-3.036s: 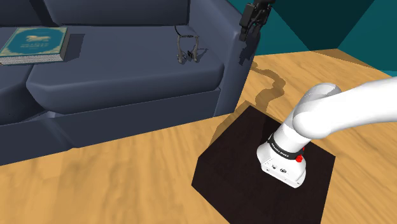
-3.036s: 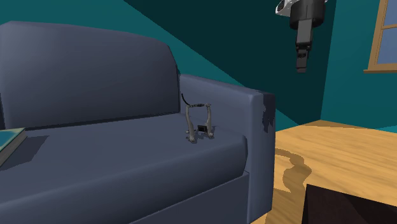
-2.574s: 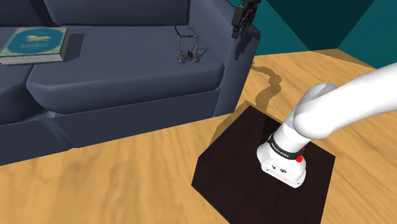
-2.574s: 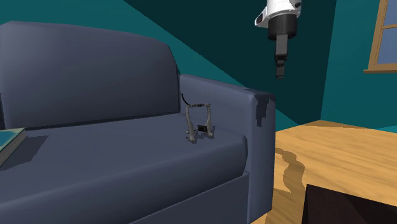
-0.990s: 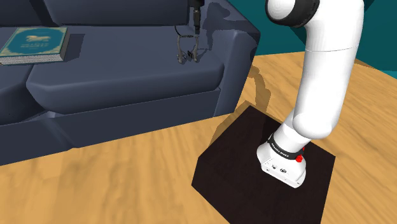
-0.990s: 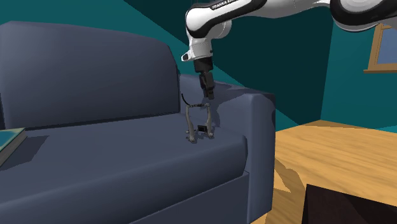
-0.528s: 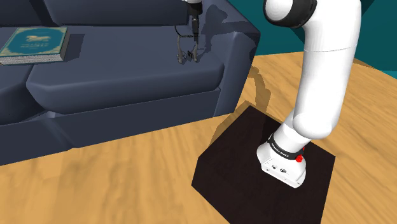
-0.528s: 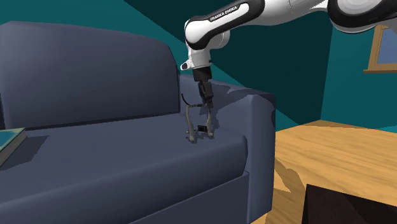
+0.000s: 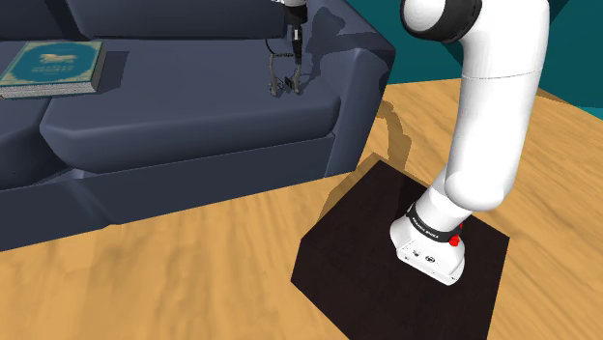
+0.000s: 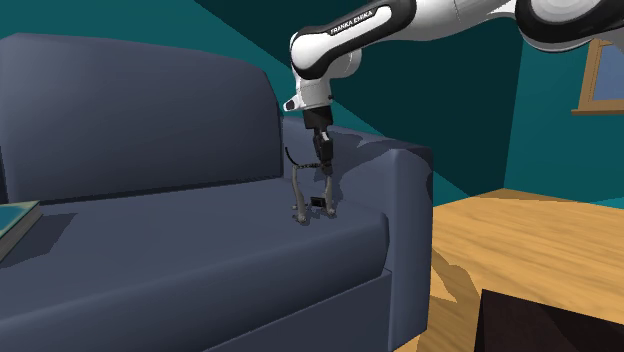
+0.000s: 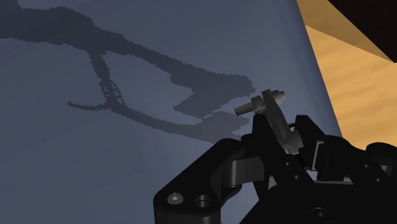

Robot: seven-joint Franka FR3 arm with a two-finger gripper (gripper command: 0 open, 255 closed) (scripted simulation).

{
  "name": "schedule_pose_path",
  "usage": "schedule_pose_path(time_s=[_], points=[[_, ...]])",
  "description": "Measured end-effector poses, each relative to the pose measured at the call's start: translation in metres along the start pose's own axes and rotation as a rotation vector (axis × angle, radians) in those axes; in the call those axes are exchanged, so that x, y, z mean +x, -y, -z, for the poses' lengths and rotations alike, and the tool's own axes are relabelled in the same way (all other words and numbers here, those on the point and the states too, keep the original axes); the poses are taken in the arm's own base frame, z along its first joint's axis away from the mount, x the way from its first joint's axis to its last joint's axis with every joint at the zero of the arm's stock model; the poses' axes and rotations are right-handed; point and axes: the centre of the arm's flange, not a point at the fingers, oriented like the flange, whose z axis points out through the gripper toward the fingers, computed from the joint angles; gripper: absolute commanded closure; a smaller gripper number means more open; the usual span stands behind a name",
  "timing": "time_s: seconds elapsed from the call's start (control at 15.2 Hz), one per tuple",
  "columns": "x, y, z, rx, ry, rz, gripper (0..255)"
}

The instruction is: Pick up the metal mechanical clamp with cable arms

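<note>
A small grey metal clamp [image 9: 281, 77] with thin cable arms stands upright on the dark blue sofa's right seat cushion [image 9: 184, 111], close to the armrest. In the second exterior view the clamp [image 10: 311, 196] stands with my black gripper [image 10: 324, 160] coming down onto its top. In the shoulder view my gripper [image 9: 294, 48] is just above it. The wrist view has my gripper [image 11: 280, 137] shut on the clamp's grey metal arm [image 11: 275, 109], which is clasped between the fingers, with its bolt end sticking out past them.
A teal book [image 9: 53, 66] lies on the sofa's far left cushion. The padded armrest [image 9: 359, 60] rises right beside the clamp. My white arm reaches over the wooden floor [image 9: 193, 270] from the dark stand [image 9: 358, 270]. A window [image 10: 603, 60] is on the teal wall.
The gripper came across from beyond the armrest, lowered onto the clamp's top, and in the last half second its fingers closed on the clamp's arm. The clamp still stands on the cushion.
</note>
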Motion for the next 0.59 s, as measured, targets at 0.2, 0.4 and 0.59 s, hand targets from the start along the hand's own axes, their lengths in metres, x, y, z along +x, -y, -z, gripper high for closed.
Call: schedule_pose_path(time_s=[0.2,0.4,0.59], points=[[0.0,0.0,0.0,0.0,0.0,0.0,255],[-0.002,0.001,0.01,0.0,0.0,0.0,255],[-0.005,0.001,0.026,0.0,0.0,0.0,255]])
